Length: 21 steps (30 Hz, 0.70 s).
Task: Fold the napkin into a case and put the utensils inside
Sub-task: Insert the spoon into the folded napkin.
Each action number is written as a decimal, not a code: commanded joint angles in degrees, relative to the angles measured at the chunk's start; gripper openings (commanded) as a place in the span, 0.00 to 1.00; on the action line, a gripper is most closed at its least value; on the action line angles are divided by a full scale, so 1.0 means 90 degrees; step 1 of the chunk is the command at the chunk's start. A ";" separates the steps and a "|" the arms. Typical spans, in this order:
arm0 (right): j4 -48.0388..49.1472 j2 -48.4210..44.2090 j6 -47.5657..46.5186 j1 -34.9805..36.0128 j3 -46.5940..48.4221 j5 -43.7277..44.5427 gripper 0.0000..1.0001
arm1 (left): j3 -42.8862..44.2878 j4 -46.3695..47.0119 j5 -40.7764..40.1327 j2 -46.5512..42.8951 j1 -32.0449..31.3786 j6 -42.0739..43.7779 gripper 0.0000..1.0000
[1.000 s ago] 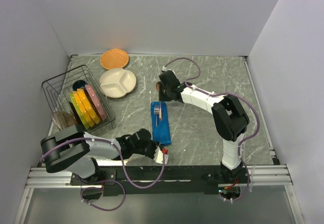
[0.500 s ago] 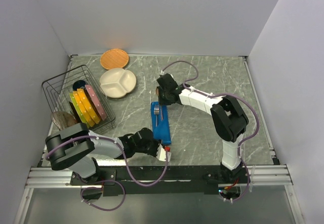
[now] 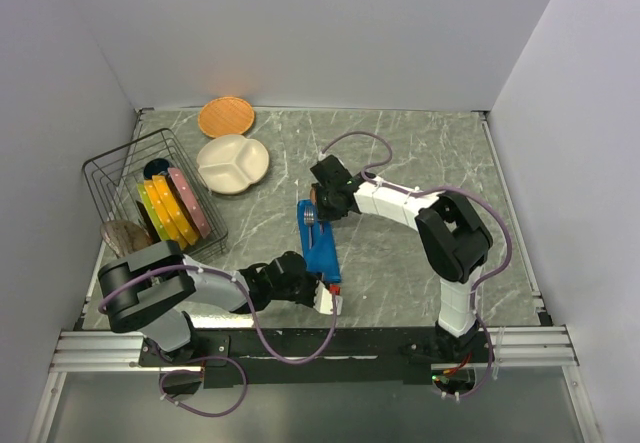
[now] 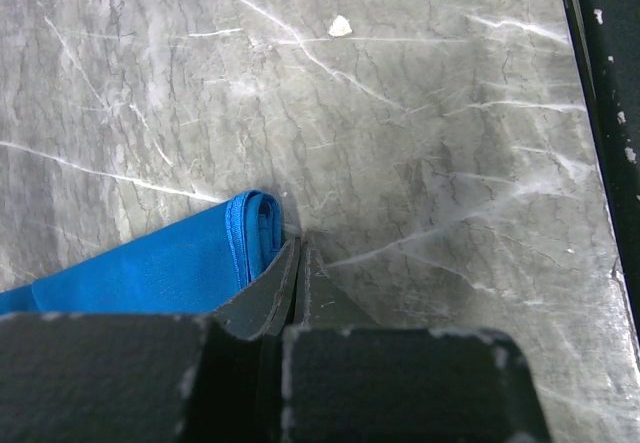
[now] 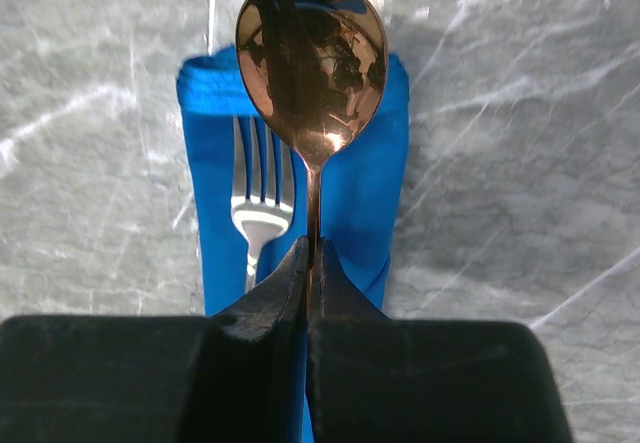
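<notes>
The napkin lies as a narrow blue case [image 3: 320,248] mid-table, running far to near. A silver fork [image 3: 311,219] lies at its far end, handle hidden behind my gripper in the right wrist view [image 5: 262,203]. My right gripper [image 3: 323,207] is shut on the thin handle of a shiny brown spoon [image 5: 311,53] and holds its bowl over the far end of the case [image 5: 375,193]. My left gripper [image 3: 326,291] is shut with nothing seen between the jaws. Its tip [image 4: 298,253] touches the rolled near end of the case [image 4: 180,263].
A wire basket [image 3: 115,178] with upright coloured plates [image 3: 175,208] stands at the left. A white divided plate [image 3: 232,163] and an orange plate [image 3: 225,117] lie at the back left. A black rail [image 3: 380,338] runs along the near edge.
My right gripper has moved nearer with the spoon, from beyond the case to over its far end. My left gripper has shifted a little right at the case's near end.
</notes>
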 commanded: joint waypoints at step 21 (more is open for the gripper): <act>-0.0351 -0.0501 0.0265 0.0176 -0.0399 -0.0362 0.00 | 0.0160 0.0111 -0.0198 0.0234 -0.0026 -0.0127 0.01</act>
